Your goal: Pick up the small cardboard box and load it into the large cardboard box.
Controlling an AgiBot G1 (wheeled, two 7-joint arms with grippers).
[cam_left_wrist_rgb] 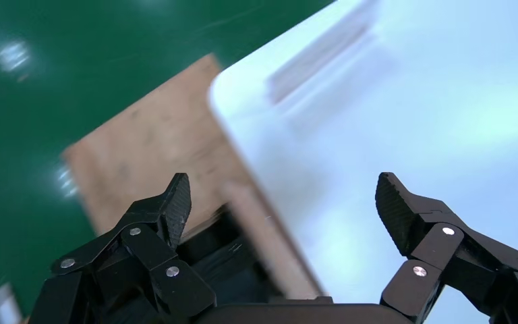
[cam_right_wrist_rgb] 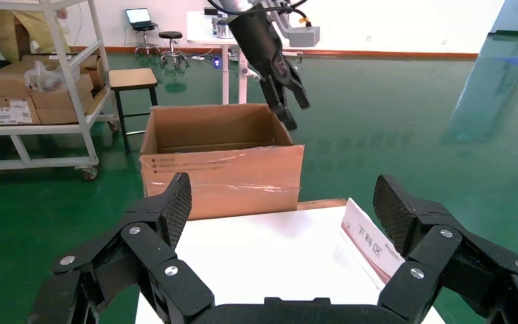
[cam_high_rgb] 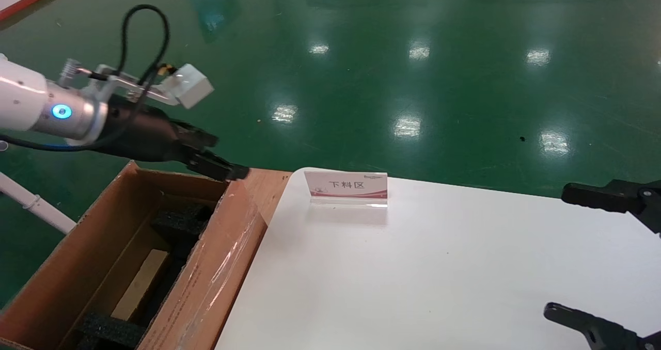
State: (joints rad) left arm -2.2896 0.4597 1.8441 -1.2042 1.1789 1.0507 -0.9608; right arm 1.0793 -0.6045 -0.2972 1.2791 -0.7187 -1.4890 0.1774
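The large cardboard box [cam_high_rgb: 217, 267] stands open on a wooden surface against the white table's left edge, with clear tape on its side and black foam [cam_high_rgb: 178, 221] inside. A flat tan slab, the small cardboard box [cam_high_rgb: 142, 283], lies down inside it between the foam pieces. My left gripper [cam_high_rgb: 227, 172] hovers over the carton's far right corner, open and empty. In the left wrist view the left gripper [cam_left_wrist_rgb: 286, 196] has the carton flap [cam_left_wrist_rgb: 155, 148] and the table edge below it. My right gripper [cam_high_rgb: 560, 252] is open and empty over the table's right edge.
A white table [cam_high_rgb: 439, 267] carries an upright sign card [cam_high_rgb: 347, 187] near its far edge. Green floor surrounds it. The right wrist view shows a shelf trolley with boxes [cam_right_wrist_rgb: 34, 88] and a stool [cam_right_wrist_rgb: 131, 81] beyond the carton [cam_right_wrist_rgb: 222, 169].
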